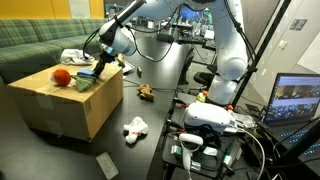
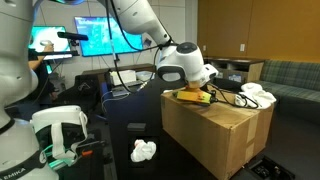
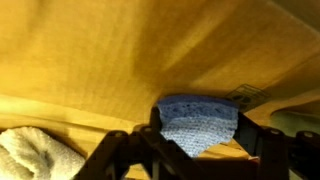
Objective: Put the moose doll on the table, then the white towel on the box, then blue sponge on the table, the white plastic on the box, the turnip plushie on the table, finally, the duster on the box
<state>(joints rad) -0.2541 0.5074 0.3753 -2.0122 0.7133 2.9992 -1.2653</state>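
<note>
My gripper (image 1: 97,68) is low over the cardboard box (image 1: 55,105), also seen in an exterior view (image 2: 215,135). In the wrist view its fingers (image 3: 197,140) are closing on the blue sponge (image 3: 197,122), one finger on each side, just above the box top. The white towel (image 3: 35,155) lies on the box beside it and shows in both exterior views (image 1: 72,57) (image 2: 255,92). The red turnip plushie (image 1: 63,77) with green leaves lies on the box. The moose doll (image 1: 146,92) and the white plastic (image 1: 135,127) (image 2: 144,150) lie on the dark table. The grey duster (image 1: 105,165) lies near the table's front.
A green sofa (image 1: 35,45) stands behind the box. My arm's white base (image 1: 215,115) with cables, and a laptop (image 1: 300,100), stand at the table's side. Monitors (image 2: 85,35) are behind the arm.
</note>
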